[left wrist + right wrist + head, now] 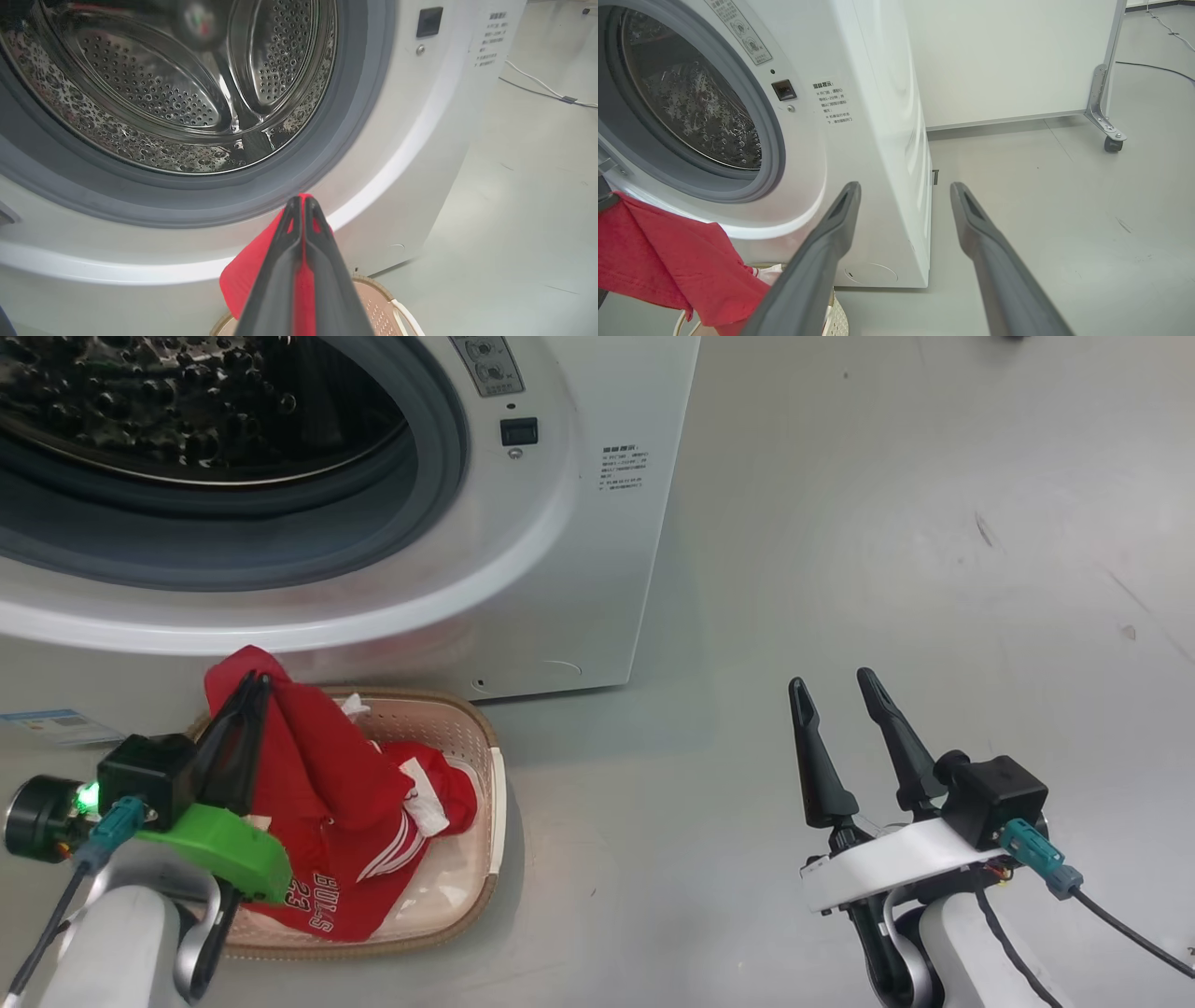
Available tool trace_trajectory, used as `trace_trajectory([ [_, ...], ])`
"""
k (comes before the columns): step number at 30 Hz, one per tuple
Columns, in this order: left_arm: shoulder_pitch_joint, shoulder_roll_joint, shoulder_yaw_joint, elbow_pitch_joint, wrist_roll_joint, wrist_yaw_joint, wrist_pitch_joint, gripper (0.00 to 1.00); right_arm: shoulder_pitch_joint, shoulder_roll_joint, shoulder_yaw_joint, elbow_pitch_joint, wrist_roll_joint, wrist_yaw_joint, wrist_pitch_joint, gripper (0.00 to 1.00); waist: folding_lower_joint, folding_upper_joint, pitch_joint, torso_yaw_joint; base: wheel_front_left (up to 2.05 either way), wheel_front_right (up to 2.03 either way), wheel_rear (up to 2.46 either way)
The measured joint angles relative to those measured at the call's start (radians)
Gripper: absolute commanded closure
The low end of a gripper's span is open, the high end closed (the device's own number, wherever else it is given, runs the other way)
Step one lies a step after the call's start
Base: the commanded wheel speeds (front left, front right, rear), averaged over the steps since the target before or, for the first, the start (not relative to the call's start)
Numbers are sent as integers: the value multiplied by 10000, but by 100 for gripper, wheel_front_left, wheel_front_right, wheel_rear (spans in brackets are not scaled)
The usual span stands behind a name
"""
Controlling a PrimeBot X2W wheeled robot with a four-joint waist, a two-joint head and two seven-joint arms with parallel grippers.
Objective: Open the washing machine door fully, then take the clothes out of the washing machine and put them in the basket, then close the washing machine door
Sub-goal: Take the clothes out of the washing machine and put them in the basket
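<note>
Gripping clothes (327,775) with left gripper (254,679) | hanging lengthwise down into basket (499,803) | right gripper (831,679) spread, empty

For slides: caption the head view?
Left gripper, shut on red clothes, over the basket by the washing machine; right gripper open.

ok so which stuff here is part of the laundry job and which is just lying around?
Job:
washing machine, drum mouth uncovered
red clothes, pinched by the shut left gripper
cream basket under them
right gripper, open, holding nothing

Lying about:
white partition on castors
white cable on the floor
</note>
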Motion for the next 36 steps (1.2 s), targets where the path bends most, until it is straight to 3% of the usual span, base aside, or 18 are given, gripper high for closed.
trace_trajectory([
  [17, -562, 533, -698, 1193, 155, 0, 617, 100, -742, 12, 290, -265, -52, -2, 0, 0, 0, 0, 1616, -764, 0, 0, 0],
  [27, -987, 752, -431, 2314, -29, 0, 867, 100, -930, 40, 198, -441, -48, -98, 0, 0, 0, 0, 2391, -1266, 0, 0, 0],
  [36, -1584, 669, -226, 3361, -174, -2, 871, 100, -1046, 52, 19, -518, -61, -194, 0, 0, 0, 0, 2894, -1277, 0, 0, 0],
])
